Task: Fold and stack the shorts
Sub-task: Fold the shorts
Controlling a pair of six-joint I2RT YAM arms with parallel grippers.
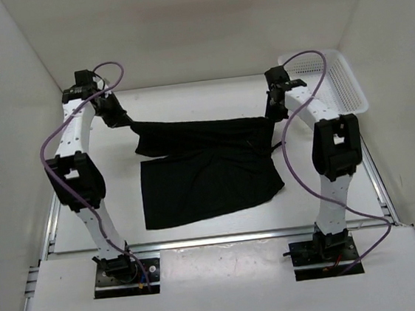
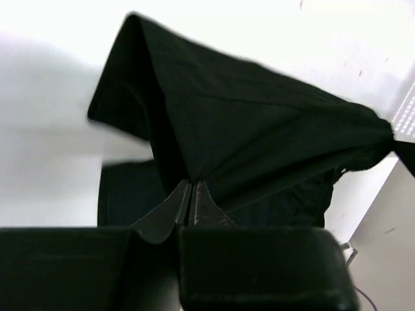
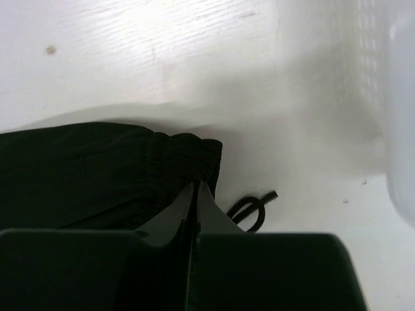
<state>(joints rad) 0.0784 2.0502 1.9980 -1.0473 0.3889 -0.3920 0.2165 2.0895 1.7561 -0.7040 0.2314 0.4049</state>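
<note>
Pinching the far left corner of the shorts [image 1: 202, 174], the left gripper [image 1: 118, 116] holds it raised above the table [image 1: 202, 100]. The far edge stretches taut, left to right, to the right gripper [image 1: 273, 111], whose jaws are pressed together on the waistband [image 3: 181, 146] end beside a drawstring [image 3: 256, 207]. The rest lies flat, nearer the bases. Folding likely means carrying that held edge nearward, both arms equally placed. A basket [image 1: 340, 75] stands far right.

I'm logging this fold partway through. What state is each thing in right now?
shorts: far edge lifted and stretched between the grippers, near part lying flat.
left gripper: shut on one far corner of the shorts.
right gripper: shut on the other far corner.
basket: upright, looks empty.
</note>
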